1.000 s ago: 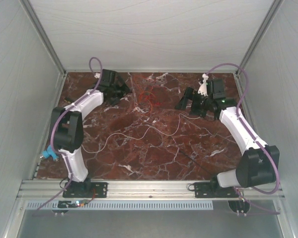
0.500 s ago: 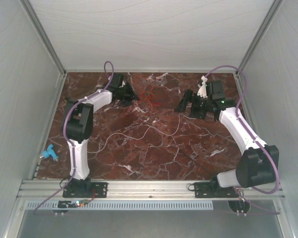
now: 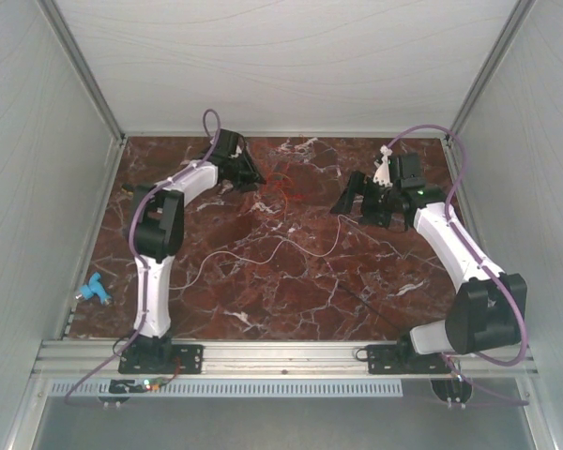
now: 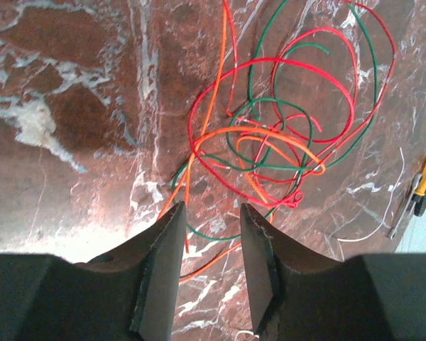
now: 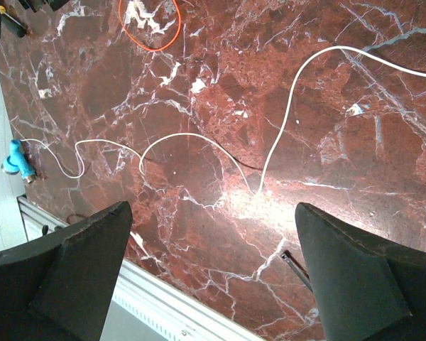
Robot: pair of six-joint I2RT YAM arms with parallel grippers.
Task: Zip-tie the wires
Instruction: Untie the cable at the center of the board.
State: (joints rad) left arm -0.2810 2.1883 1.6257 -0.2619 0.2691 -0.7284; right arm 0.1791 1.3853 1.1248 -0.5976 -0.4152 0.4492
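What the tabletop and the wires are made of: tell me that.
Tabletop: looks like polished dark-red marble, or a laminate printed to look like it, given the white veins and glossy glare. Wires: apparently plastic-insulated, with smooth, bright red, orange and green jackets; the core is not visible.

The wires (image 4: 270, 135) lie on the table (image 4: 71, 106) just ahead of the left gripper (image 4: 211, 209); the screwdriver (image 4: 415, 195) lies ahead to its right, just past the wires.

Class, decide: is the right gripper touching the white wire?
Apart. The right wrist view shows the white wire lying on the table, well below the right gripper's wide-open fingers, clear of both.
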